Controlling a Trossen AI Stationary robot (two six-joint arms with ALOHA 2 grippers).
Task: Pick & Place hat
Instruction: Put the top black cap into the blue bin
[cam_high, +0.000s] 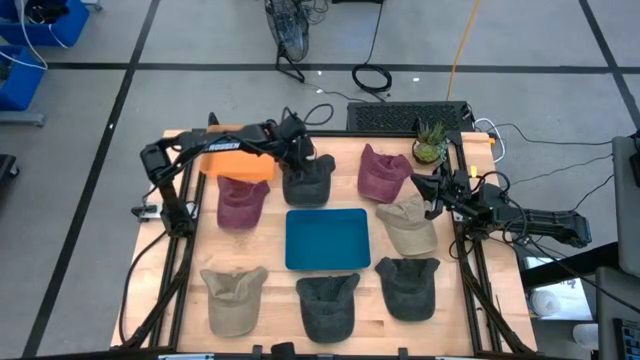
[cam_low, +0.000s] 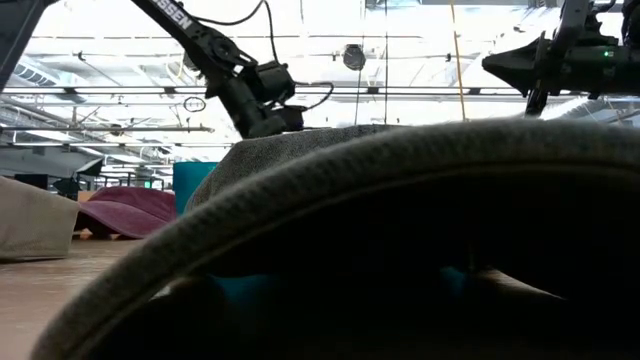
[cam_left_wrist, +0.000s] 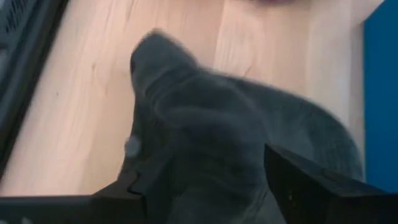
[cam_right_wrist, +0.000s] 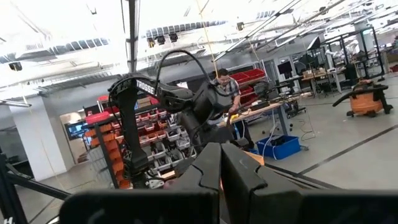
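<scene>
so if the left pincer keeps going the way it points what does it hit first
Most likely the dark grey cap right below it: the left pincer is open with its fingers on either side of the cap's crown, though the gap is unclear.

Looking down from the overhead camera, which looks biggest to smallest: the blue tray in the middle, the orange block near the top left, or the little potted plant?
In the high view:
1. The blue rectangular tray, clearly largest.
2. The orange rectangular block, partly hidden by the left arm, so its full extent is unsure.
3. The small green potted plant, smallest.
</scene>
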